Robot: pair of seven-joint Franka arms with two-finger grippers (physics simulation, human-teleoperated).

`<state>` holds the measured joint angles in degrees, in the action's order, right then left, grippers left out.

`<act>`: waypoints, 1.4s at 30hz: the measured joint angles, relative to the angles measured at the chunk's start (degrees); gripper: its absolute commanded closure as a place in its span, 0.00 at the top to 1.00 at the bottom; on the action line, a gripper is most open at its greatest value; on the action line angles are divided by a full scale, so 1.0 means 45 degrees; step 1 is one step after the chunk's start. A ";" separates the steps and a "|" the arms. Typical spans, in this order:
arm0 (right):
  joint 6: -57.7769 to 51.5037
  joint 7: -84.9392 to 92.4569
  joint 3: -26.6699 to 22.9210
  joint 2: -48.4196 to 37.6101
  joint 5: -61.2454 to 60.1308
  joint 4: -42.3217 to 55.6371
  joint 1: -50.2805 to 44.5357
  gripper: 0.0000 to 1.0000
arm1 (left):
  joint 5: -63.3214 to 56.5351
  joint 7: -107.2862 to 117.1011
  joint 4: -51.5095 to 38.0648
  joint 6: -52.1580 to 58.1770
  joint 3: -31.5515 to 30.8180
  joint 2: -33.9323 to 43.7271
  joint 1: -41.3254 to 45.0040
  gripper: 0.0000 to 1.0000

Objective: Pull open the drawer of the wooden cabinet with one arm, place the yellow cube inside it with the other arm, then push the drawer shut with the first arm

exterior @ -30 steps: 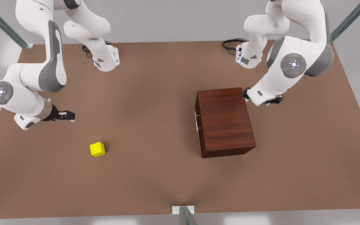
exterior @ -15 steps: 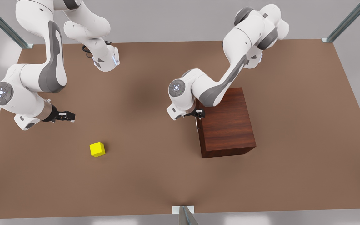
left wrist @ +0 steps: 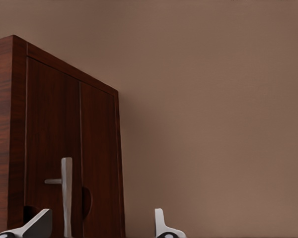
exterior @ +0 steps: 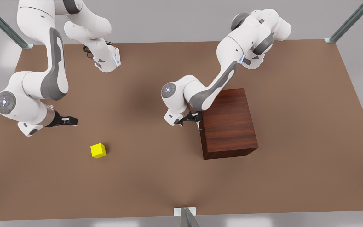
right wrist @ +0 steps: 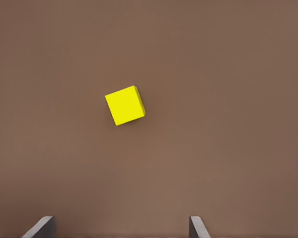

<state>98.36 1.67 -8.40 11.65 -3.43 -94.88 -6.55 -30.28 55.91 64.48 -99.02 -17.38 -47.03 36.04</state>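
Cabinet and cube are set well apart on a plain brown table (exterior: 156, 176). The wooden cabinet (exterior: 228, 123) stands toward the front view's right, its dark reddish-brown grain running across its top. The drawer (left wrist: 64, 163) is seen closed, flush with the cabinet front, and its slim silver bar handle (left wrist: 66, 193) is mounted on that face, which is turned toward the front view's left.

The left gripper (exterior: 190, 119) is held just beside the handle, at the cabinet's front edge. In the left wrist view its two fingertips (left wrist: 37, 225) are spread apart, with the handle lying between them at one side; nothing is gripped, and whether a finger touches the bar cannot be told.

The yellow cube (exterior: 98, 150) rests on the table toward the front view's left, turned slightly askew in the right wrist view (right wrist: 125, 105). The right gripper (exterior: 69, 120) is held above the table near the cube but apart from it. Its fingers (right wrist: 42, 227) are spread wide and hold nothing.

No brand, label or readable writing can be made out on the cabinet, the cube or the arms. Black cables (exterior: 232, 42) are coiled at the arm bases at the table's far edge.
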 measured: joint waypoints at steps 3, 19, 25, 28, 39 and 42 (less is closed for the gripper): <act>0.0007 0.0017 0.0014 0.0053 -0.0055 0.0036 -0.0048 1.00 | -0.0427 0.0464 0.0075 -0.0076 -0.0002 -0.0150 0.0110 1.00; 0.0006 0.0076 0.0002 0.0060 -0.0072 0.0044 -0.0032 1.00 | -0.1916 0.1948 0.0324 0.0618 -0.0004 -0.0341 0.0402 1.00; 0.0005 0.0086 0.0000 0.0060 -0.0072 0.0044 -0.0007 1.00 | -0.2131 0.2258 0.0287 0.0802 0.0032 -0.0592 0.0411 1.00; 0.0004 0.0090 0.0001 0.0060 -0.0070 0.0044 -0.0010 1.00 | -0.2125 0.2415 0.0227 0.0689 0.0035 -0.0634 0.0412 1.00; 0.0004 0.0106 -0.0089 0.0060 -0.0070 0.0044 0.0024 1.00 | -0.1534 0.3153 -0.0006 -0.0264 -0.0058 -0.0640 0.0410 1.00; 0.0004 0.0109 -0.0108 0.0060 -0.0073 0.0044 0.0031 1.00 | -0.1480 0.3319 -0.0161 -0.0493 -0.0065 -0.0696 0.0499 1.00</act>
<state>98.37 2.16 -8.88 11.92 -3.76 -94.69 -6.41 -36.94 70.84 63.76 -101.24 -17.67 -50.16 38.28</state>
